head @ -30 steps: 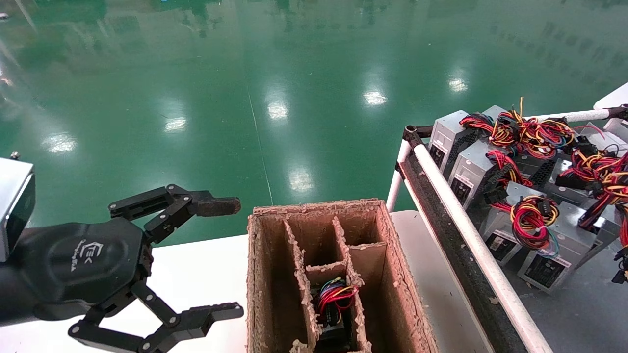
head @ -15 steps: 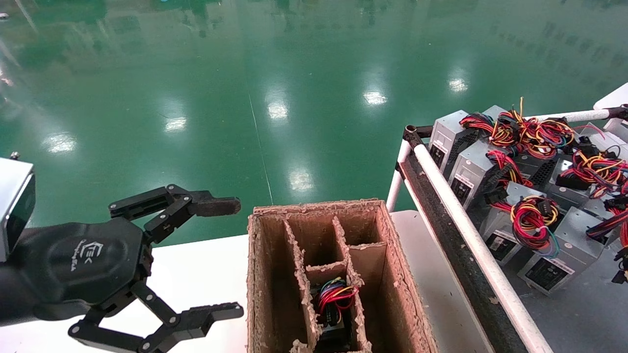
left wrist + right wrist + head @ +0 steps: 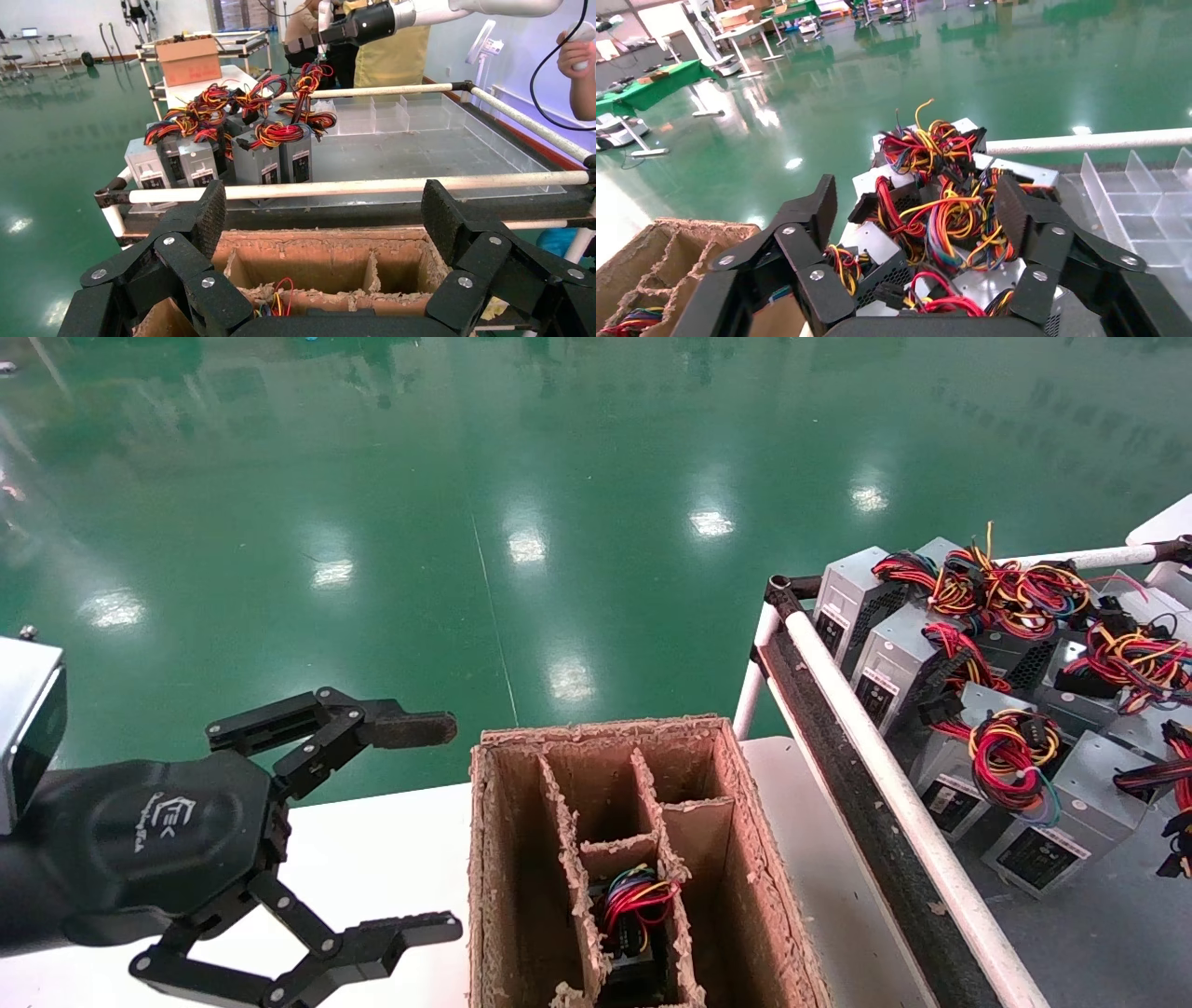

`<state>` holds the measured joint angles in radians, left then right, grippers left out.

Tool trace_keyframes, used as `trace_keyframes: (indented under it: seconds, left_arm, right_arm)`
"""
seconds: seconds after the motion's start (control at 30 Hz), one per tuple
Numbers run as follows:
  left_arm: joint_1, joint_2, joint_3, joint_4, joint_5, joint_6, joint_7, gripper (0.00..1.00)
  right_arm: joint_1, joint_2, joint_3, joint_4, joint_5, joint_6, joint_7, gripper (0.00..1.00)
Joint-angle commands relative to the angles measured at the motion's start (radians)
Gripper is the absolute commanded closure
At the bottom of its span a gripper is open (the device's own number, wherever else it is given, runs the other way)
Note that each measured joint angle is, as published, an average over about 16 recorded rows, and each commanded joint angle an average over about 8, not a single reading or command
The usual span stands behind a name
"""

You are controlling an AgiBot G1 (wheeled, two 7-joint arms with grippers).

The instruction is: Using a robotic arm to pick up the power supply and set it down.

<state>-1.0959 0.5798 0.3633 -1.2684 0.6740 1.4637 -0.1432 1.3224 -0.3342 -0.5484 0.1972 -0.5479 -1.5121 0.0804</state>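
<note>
White table: cardboard box. Tray: power supplies.

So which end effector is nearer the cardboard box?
Left. The left end effector hangs open just beside the cardboard box; the right end effector is open above the power supplies on the cart.

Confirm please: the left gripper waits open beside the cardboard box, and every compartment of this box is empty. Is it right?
Not quite. The left gripper is open beside the cardboard box, but not every compartment is empty: the head view shows one power supply, with its red, yellow and blue wires up, in a near middle compartment. The others in view look empty.
</note>
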Motion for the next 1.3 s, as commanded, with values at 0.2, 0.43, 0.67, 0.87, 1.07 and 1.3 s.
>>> trace_keyframes:
  seconds: [0.2,0.43,0.67,0.87,1.07,1.3]
  left_arm:
    - [0.0,0.0,0.0,0.0,0.0,0.0,0.0,0.0]
    - [0.0,0.0,0.0,0.0,0.0,0.0,0.0,0.0]
    - [0.0,0.0,0.0,0.001,0.0,0.0,0.0,0.0]
    - [0.0,0.0,0.0,0.001,-0.001,0.0,0.0,0.0]
    - [0.0,0.0,0.0,0.001,-0.001,0.0,0.0,0.0]
    - [0.0,0.0,0.0,0.001,-0.001,0.0,0.0,0.03]
  right_arm:
    - [0.013,0.006,0.009,0.004,0.009,0.015,-0.021,0.0]
    - [0.005,0.0,0.026,0.04,0.013,0.025,-0.056,0.0]
    - [-0.023,-0.031,0.054,0.158,-0.009,0.025,-0.04,0.0]
    - [-0.05,-0.059,0.079,0.266,-0.029,0.024,-0.023,0.0]
    - [-0.076,-0.088,0.104,0.374,-0.049,0.023,-0.006,0.0]
    - [-0.102,-0.117,0.129,0.482,-0.07,0.022,0.011,0.0]
